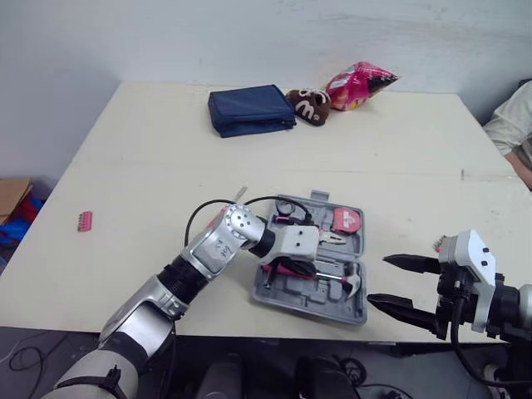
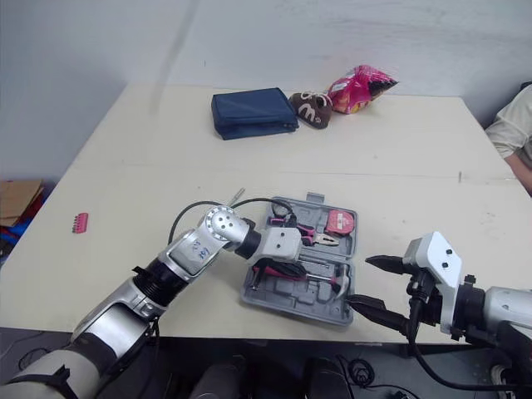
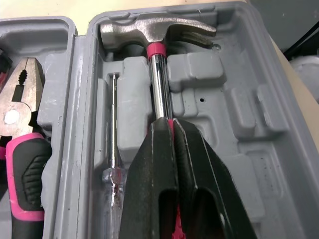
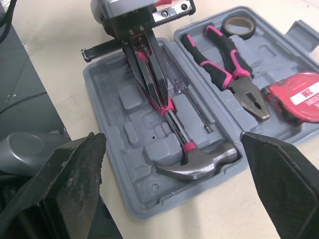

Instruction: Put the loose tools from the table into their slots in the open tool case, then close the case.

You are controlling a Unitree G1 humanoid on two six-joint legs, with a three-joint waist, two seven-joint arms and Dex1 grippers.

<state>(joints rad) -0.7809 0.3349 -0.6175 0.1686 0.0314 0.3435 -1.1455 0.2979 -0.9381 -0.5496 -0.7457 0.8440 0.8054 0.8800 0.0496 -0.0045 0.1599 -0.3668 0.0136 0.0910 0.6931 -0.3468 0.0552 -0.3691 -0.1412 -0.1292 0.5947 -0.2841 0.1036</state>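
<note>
The hammer (image 3: 157, 69) lay in its moulded slot in the near half of the case (image 3: 239, 99), steel head toward my right side. My left claw (image 3: 173, 124) was shut, its tips over it where the chrome shaft meets the pink grip. Just beside it lay one thin screwdriver (image 3: 113, 129) with a clear handle. The far half held one pliers (image 4: 234, 64) with pink-and-black handles, one red tape measure (image 4: 301, 97) and one dark tape roll (image 4: 238, 26). The case was grey ribbed plastic, open flat on the pale table (image 1: 150, 166). My right claw (image 1: 376, 279) hung spread beside the case's edge. One pink strip (image 1: 84, 220) lay well apart.
</note>
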